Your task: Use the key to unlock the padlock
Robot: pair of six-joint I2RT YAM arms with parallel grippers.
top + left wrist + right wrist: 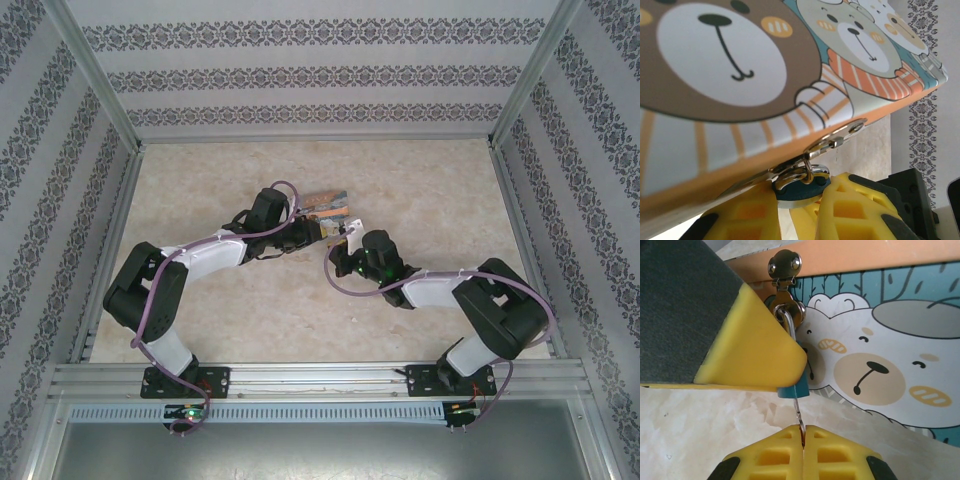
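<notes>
from above, noted both arms bent inward over the pale marbled table (pixel 420 180), meeting at a decorated tin (pixel 325 203) near mid-table. logged the left gripper (pixel 318 230) at the tin's near edge, the right gripper (pixel 349 233) just beside it, tips turned toward each other; too small there to make out lock or key. at the left wrist, found the bear-print face of the tin (pixel 740 75) slanting across the upper frame, with a shiny metal hasp (pixel 837 140) at its orange edge. traced a silvery shackle (pixel 815 170) hooked through that hasp. found the padlock (pixel 799 194), blue-bodied, just below it, wedged between the yellow fingers (pixel 855 210) of the left gripper (pixel 802 186); read as pinched from both sides, closed about the blue body. at the right wrist, saw the padlock (pixel 791 389) again, only a blue corner peeking out from under one broad yellow finger (pixel 755 350) of the left gripper, shackle rising to the hasp (pixel 785 265) on the tin (pixel 880 340). spotted the key (pixel 798 415), a thin pale sliver, running from the bottom of the blue body straight down into the right gripper (pixel 802 432). recorded those fingers pressed together with no gap, nipping the key's lower end; head of the key hidden between the pads. cannot tell how deep the key sits in the padlock. marbled table (pixel 700 425) under it all.
</notes>
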